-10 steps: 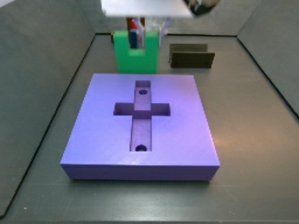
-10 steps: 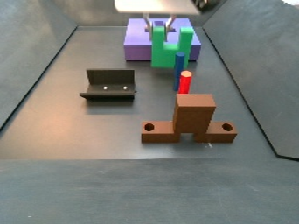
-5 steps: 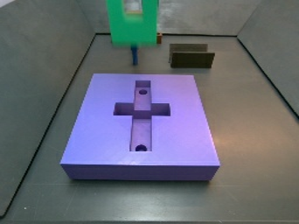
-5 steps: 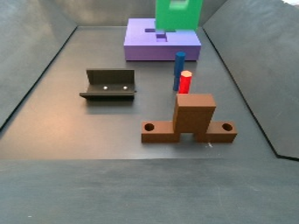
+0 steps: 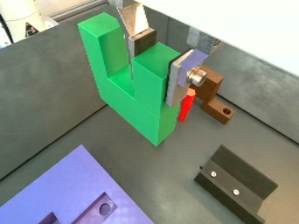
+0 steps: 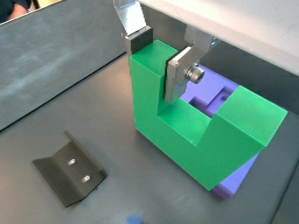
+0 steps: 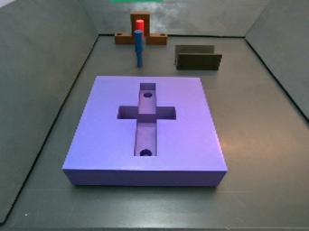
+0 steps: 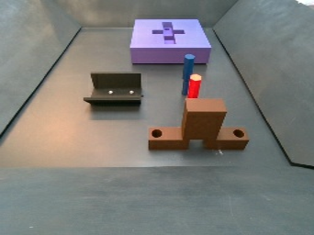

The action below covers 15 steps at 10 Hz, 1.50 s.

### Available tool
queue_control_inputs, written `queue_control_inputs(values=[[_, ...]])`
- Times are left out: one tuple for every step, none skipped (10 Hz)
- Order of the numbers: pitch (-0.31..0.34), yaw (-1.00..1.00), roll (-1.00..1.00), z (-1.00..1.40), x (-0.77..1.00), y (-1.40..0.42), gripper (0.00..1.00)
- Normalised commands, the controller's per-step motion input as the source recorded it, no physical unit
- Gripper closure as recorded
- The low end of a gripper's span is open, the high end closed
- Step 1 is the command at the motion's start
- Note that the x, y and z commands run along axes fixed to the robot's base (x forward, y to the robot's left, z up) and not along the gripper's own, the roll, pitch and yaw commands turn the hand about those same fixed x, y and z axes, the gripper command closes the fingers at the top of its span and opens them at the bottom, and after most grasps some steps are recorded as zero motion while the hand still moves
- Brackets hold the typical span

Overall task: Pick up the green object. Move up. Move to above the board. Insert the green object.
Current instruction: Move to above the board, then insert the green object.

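Observation:
My gripper (image 5: 162,61) is shut on the green object (image 5: 135,96), a bright green U-shaped piece. One arm of the U sits between the two silver fingers, as both wrist views show (image 6: 160,59). The piece (image 6: 187,131) hangs high above the floor. The gripper and the piece are above the top edge of both side views. The board (image 7: 182,135), a lavender-purple slab with a cross-shaped recess and two round holes, lies flat on the floor, also seen in a side view (image 8: 147,46). Part of it shows below the piece in both wrist views (image 5: 59,188) (image 6: 239,179).
The fixture (image 8: 114,89) stands on the floor, also seen in a wrist view (image 5: 239,181). A brown block (image 8: 203,124) with a red peg (image 8: 194,85) and a thin blue peg (image 8: 189,66) stand beyond the board's end. Grey walls ring the floor.
The gripper has risen straight up with the green object, from just above the floor near the board's end to out of both side views.

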Motion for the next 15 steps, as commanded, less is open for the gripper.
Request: queue_control_inputs(values=[[0.290,-0.05,0.12,0.37,-0.05,-1.40,1.00],[0.242,-0.01,0.15,0.38,-0.03,-1.40,1.00],[0.201,0.00,0.09,0.37,0.03,-1.40,1.00],[0.171,0.01,0.07,0.20,0.06,-0.76,1.00],[0.158,0.01,0.07,0.11,0.07,-0.40,1.00],[0.122,0.01,0.05,0.06,0.07,-0.18,1.00],[0.000,0.00,0.00,0.00,0.00,-0.08,1.00],[-0.009,-0.07,-0.09,-0.40,0.00,-0.25,1.00],[-0.124,0.01,-0.30,-0.43,-0.10,-0.15,1.00],[0.000,-0.09,-0.13,-0.81,0.51,-0.41,1.00],[-0.171,0.00,0.04,-0.76,0.19,-0.37,1.00],[-0.060,0.22,-0.01,-0.54,0.77,-0.02,1.00],[-0.094,0.19,-0.02,-0.42,0.83,0.00,1.00],[-0.210,0.19,0.00,-0.20,0.71,0.00,1.00],[-0.214,0.25,0.04,-0.27,0.58,0.00,1.00]])
